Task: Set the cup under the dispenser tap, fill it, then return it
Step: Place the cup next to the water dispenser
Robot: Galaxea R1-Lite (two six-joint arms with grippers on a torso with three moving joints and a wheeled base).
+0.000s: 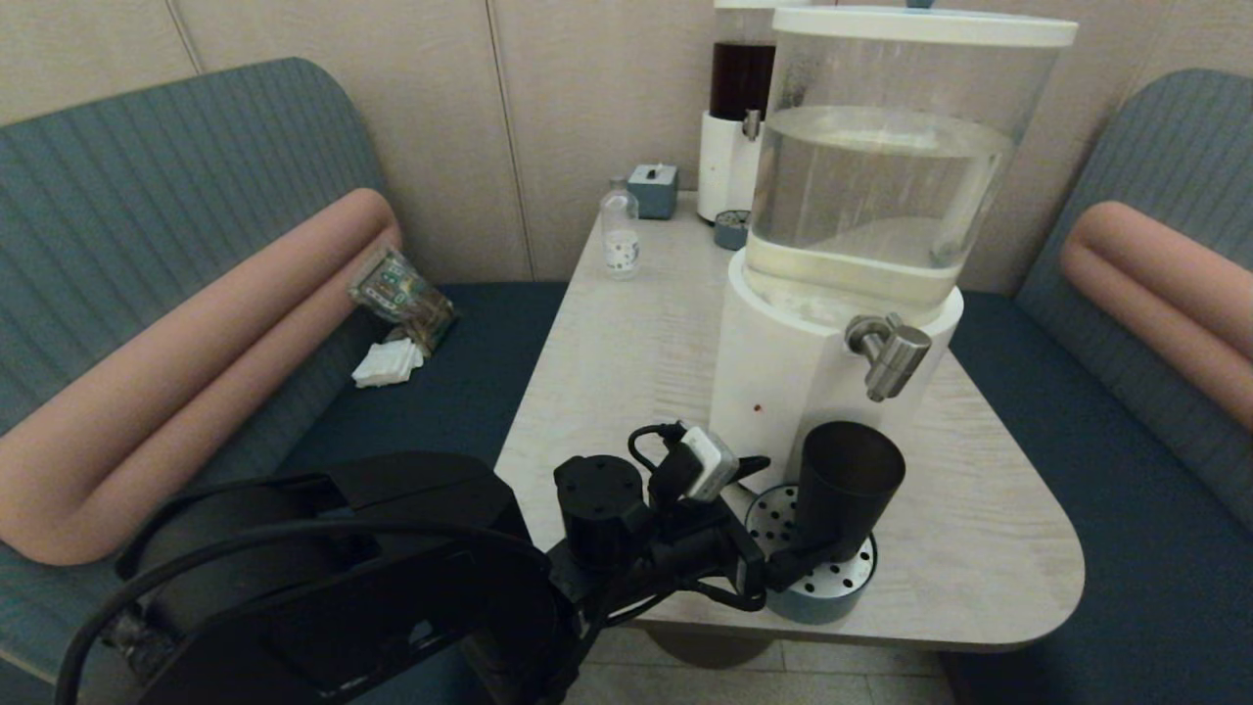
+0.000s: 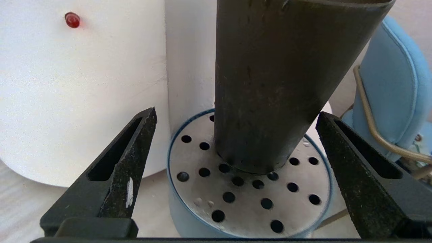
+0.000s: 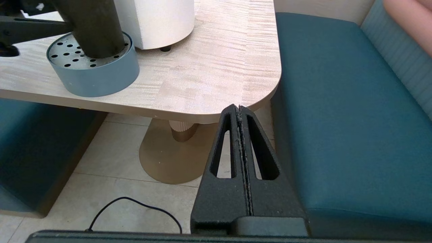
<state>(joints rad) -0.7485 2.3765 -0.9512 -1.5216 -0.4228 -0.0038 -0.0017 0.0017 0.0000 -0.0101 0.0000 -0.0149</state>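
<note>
Head view, surface: a pale wood-grain table with rounded corners (image 1: 626, 343), set between teal upholstered benches (image 1: 186, 166) with pinkish bolster cushions (image 1: 196, 362), against a beige panelled wall.
Room floor: light tiles under the table, whose tan round pedestal foot (image 3: 168, 158) shows in the right wrist view, with a thin black cable lying on the tiles.
Far end of table: a small clear bottle with a white label (image 1: 620, 235), a small blue-grey box (image 1: 654, 190), and a slim white-based dispenser holding dark liquid (image 1: 736, 108).
Big dispenser: clear tank half full on a white round base (image 1: 783, 382), carrying the short brushed-silver tap with a downturned nozzle (image 1: 889, 354).
Drip tray: a round blue-grey tray with a perforated metal top (image 2: 236, 189), just beside the white base, near the table's front edge.
Cup: the dark smoky-black tapered plastic tumbler (image 1: 842, 485) stands on the tray's perforated plate, below the tap.
My left gripper (image 2: 236, 158): spread wide; the tumbler's lower part sits between my fingers (image 2: 130, 162), a gap on each side.
My right gripper (image 3: 239, 111): pressed together, empty, off the table's near right corner, above the floor.
</note>
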